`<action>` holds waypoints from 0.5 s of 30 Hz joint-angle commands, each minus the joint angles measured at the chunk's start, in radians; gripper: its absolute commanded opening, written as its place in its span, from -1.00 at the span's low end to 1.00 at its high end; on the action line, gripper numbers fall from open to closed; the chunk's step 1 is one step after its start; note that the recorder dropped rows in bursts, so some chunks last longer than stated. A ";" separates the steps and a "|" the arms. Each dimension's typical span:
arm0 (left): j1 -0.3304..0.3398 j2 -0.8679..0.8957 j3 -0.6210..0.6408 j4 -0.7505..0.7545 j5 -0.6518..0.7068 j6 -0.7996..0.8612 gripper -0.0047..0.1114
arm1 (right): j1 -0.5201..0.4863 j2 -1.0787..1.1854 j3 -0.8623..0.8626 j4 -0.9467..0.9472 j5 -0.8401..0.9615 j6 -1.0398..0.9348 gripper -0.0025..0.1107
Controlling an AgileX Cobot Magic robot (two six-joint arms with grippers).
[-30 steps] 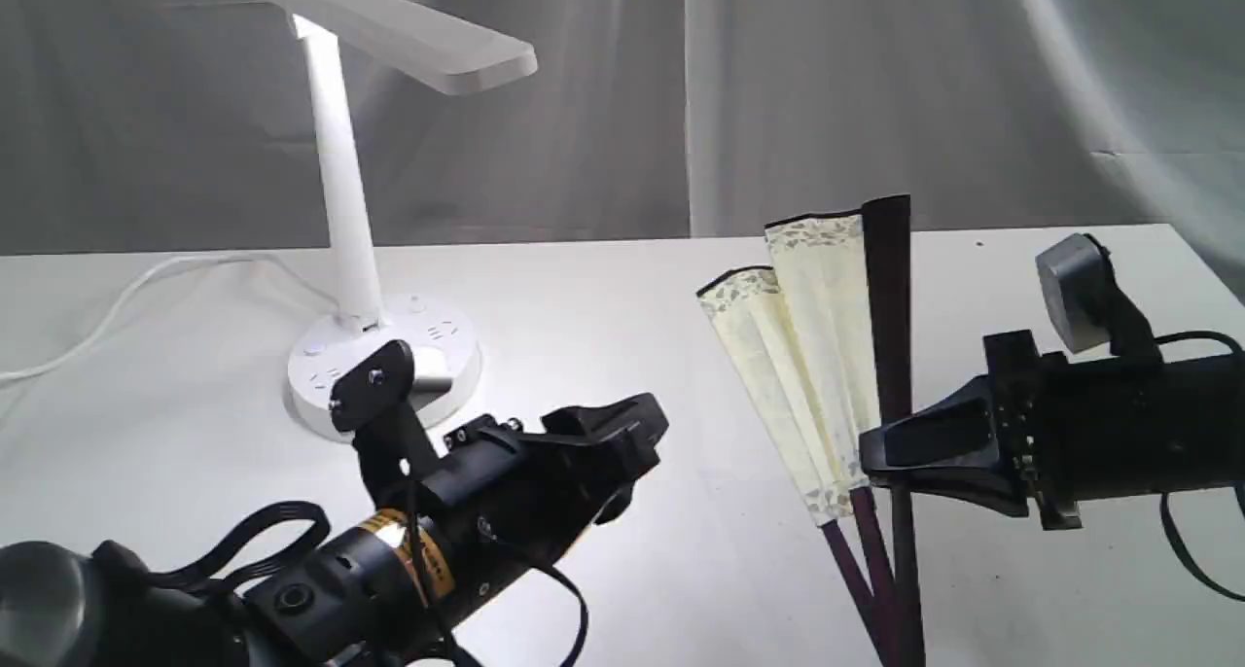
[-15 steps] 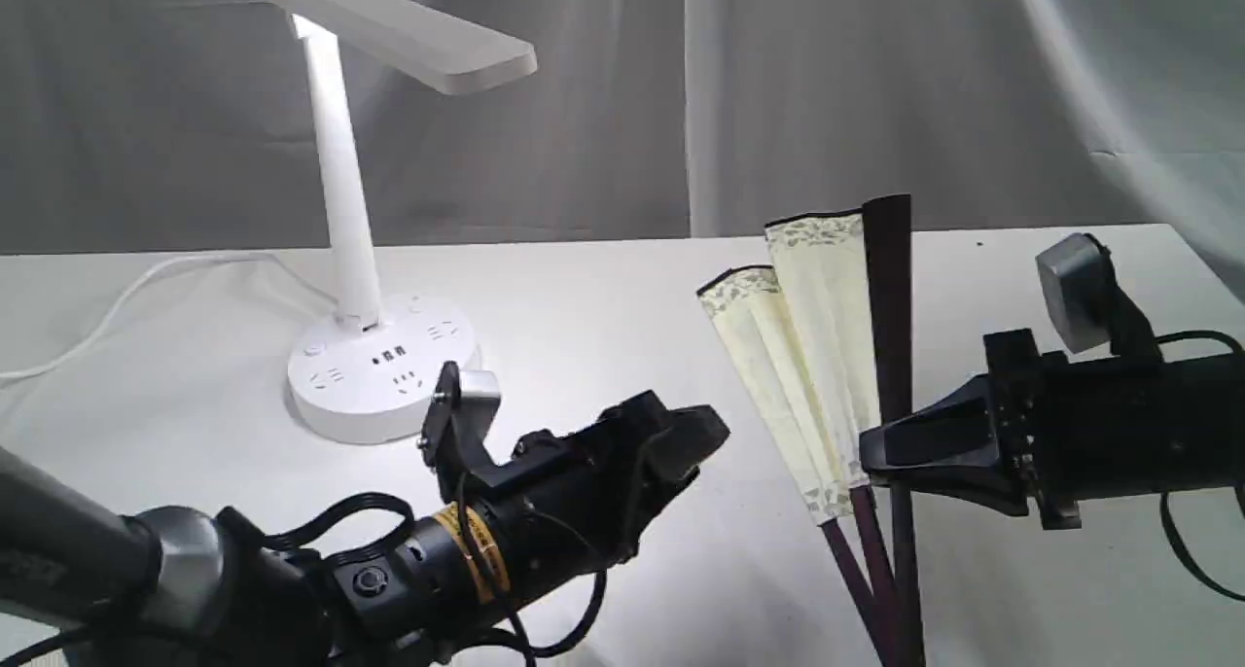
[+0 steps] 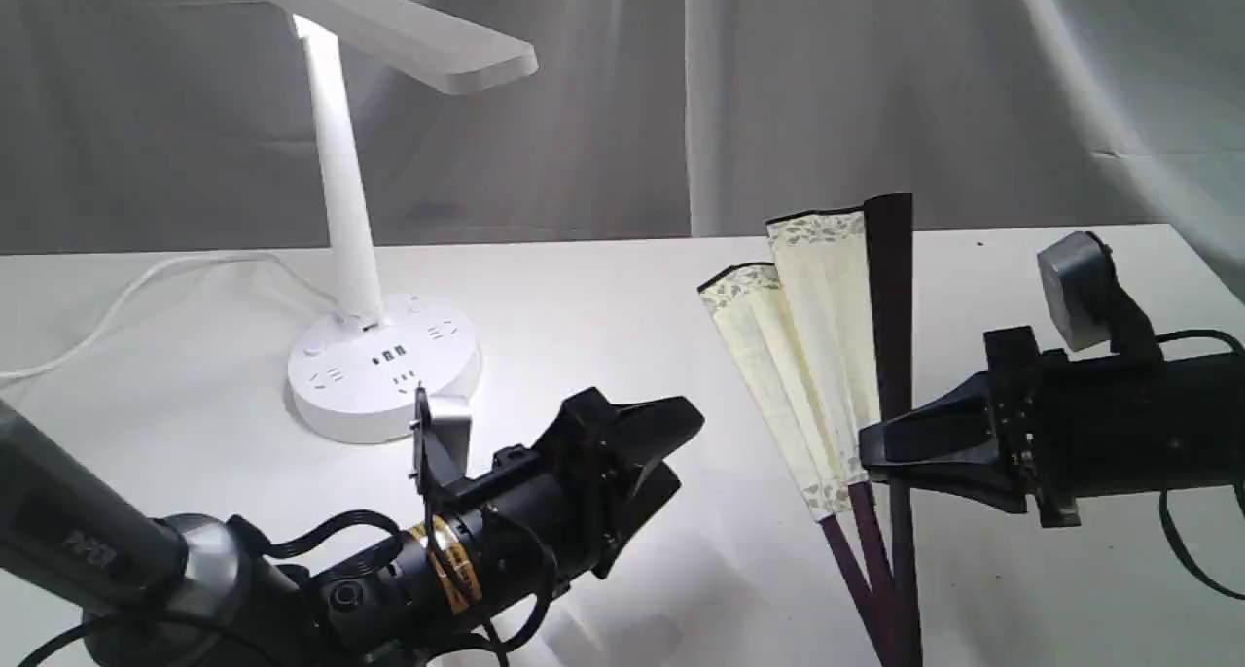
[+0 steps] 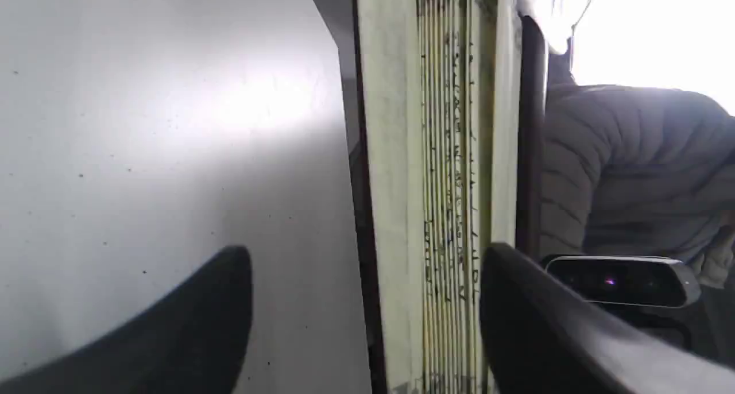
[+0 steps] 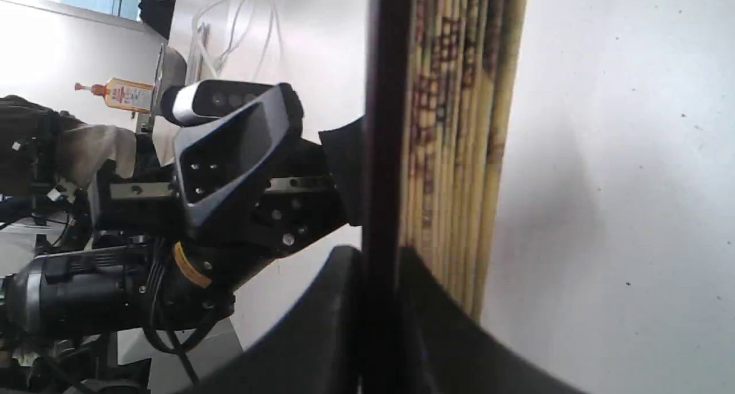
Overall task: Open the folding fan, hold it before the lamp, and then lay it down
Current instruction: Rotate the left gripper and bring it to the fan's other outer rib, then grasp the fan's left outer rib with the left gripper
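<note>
The folding fan (image 3: pixel 817 346) stands upright and partly spread at the right of the table, cream pleats to the left of a dark guard. My right gripper (image 3: pixel 871 458) is shut on that guard low down; in the right wrist view the dark guard (image 5: pixel 382 153) is clamped between its fingers (image 5: pixel 321 325), pleats beside it. My left gripper (image 3: pixel 681 448) is open, left of the fan and apart from it. Its wrist view sees the fan (image 4: pixel 448 181) edge-on beyond its fingers (image 4: pixel 189 325). The white lamp (image 3: pixel 340 181) stands lit at the back left.
The lamp's white cord (image 3: pixel 146 288) trails off to the left over the white table (image 3: pixel 603 298). A grey curtain (image 3: pixel 778 93) hangs behind. A person in a grey padded jacket (image 4: pixel 631 170) shows in the left wrist view.
My left arm has swung right toward the fan and rolled, and its jaws have spread wider. The fan and right gripper have stayed put.
</note>
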 commanded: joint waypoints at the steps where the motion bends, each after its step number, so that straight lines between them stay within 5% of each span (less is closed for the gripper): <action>1: 0.002 0.000 -0.014 -0.013 -0.016 -0.035 0.09 | 0.000 -0.012 0.004 0.025 0.017 -0.016 -0.96; 15: 0.002 0.071 -0.156 0.021 -0.016 -0.132 0.08 | 0.014 -0.012 0.004 0.037 0.017 -0.020 -0.96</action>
